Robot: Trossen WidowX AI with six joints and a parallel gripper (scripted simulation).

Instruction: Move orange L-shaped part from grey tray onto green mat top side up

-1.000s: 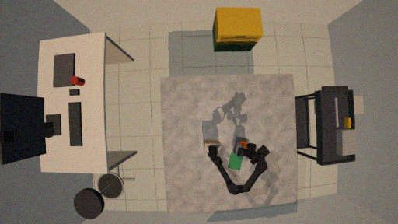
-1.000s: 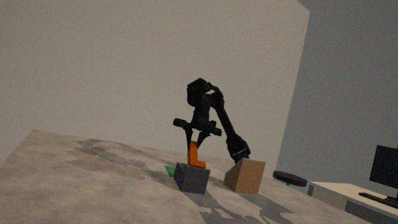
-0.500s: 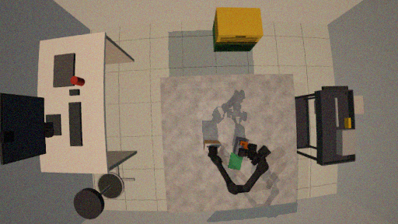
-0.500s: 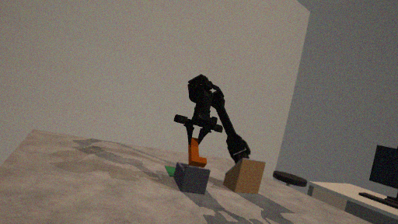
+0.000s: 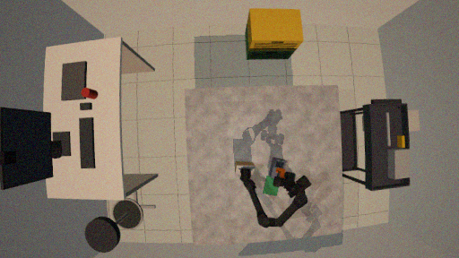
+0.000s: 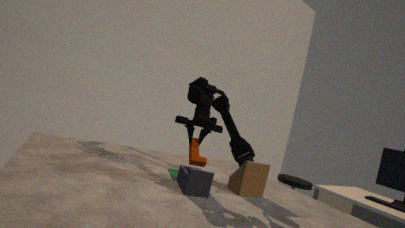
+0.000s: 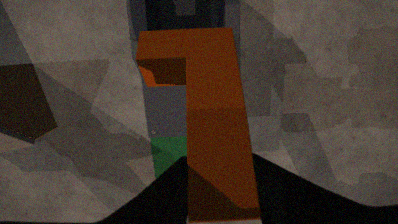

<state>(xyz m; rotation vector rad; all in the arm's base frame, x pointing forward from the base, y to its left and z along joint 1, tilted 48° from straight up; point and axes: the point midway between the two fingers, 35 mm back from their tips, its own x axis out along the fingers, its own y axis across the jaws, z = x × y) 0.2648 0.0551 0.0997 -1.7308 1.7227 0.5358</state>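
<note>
Orange showed brightest against the black gripper (image 6: 194, 142) (image 7: 220, 162): the L-shaped part (image 5: 280, 172) (image 6: 194, 153) (image 7: 215, 100) was pinched between its two fingers, one on either side of the long leg's upper end. The jaws were closed on it. In the exterior view the part hung upright in the air, its long leg running down from the fingertips and its short foot lowermost, jutting out toward the side of a tan block (image 5: 245, 164) (image 6: 254, 180). The whole part was out of its pocket and above the grey tray (image 5: 273, 167) (image 6: 195, 182) (image 7: 165, 112), with a gap showing between foot and tray. The green mat (image 5: 270, 186) (image 6: 172, 173) (image 7: 167, 150) lay just beside the tray, and the part was not resting on it. From the wrist, the L's foot pointed left at the top of the leg, with the tray's dark recess beyond it and a patch of green showing beside the leg, nearer the fingers.
</note>
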